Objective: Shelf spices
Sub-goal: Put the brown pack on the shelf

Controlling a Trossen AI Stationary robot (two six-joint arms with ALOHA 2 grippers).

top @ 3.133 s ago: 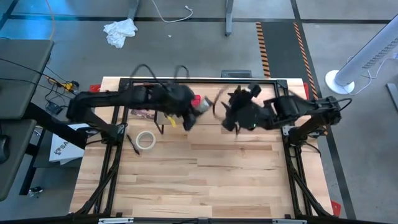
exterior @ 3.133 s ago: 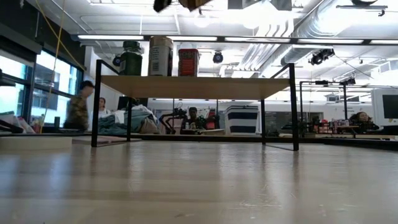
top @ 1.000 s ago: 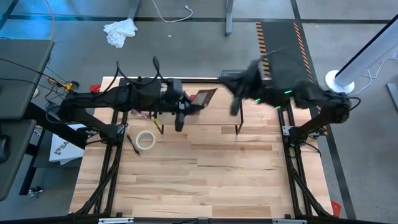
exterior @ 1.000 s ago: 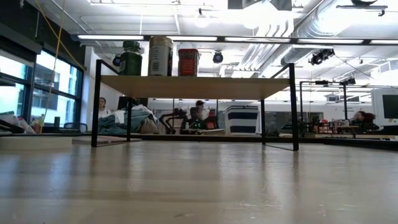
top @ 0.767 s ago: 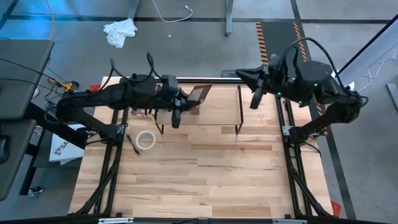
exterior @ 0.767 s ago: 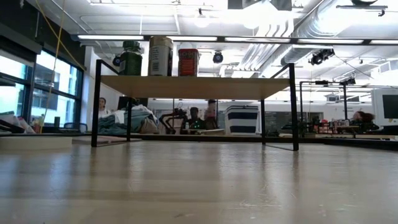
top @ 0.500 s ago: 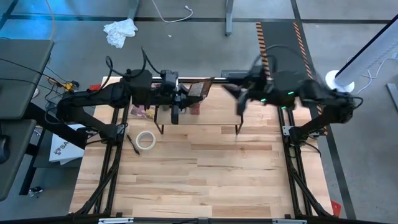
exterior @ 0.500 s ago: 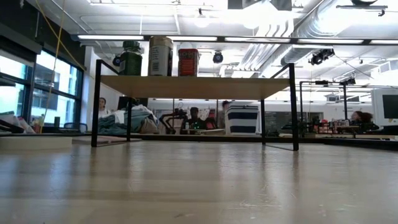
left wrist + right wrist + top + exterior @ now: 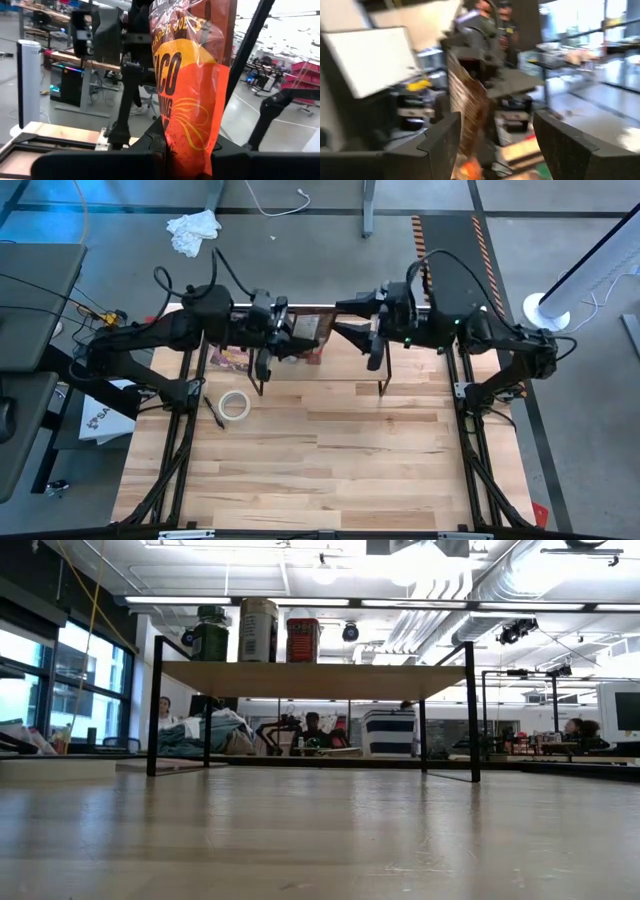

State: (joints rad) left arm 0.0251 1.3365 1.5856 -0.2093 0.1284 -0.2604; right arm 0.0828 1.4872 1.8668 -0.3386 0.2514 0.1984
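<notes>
The shelf stands at the table's far side, its wooden top board on black wire legs. The green-lidded jar, the tan-lidded jar and the red tin stand on its board toward the left end. My left gripper is shut on the orange-brown packet above the shelf's far left part. My right gripper is open, level with the packet and just to its right, fingers pointing at it. The packet shows edge-on in the right wrist view. My left gripper pinches the packet's lower end between its two fingers. The fingers come level from the table's left. The packet stands upright above them, printed face showing in the left wrist view, lifted clear of the shelf.
A white tape roll and a small dark tool lie on the table left of the shelf. A dark maroon packet lies under my left arm. People sit in the room beyond the table. The table's near half is bare wood.
My left gripper has drawn back toward the table's far left with the packet, which now stands more upright. My right gripper has swung out toward the right edge and come back left, ending close to the packet, open.
</notes>
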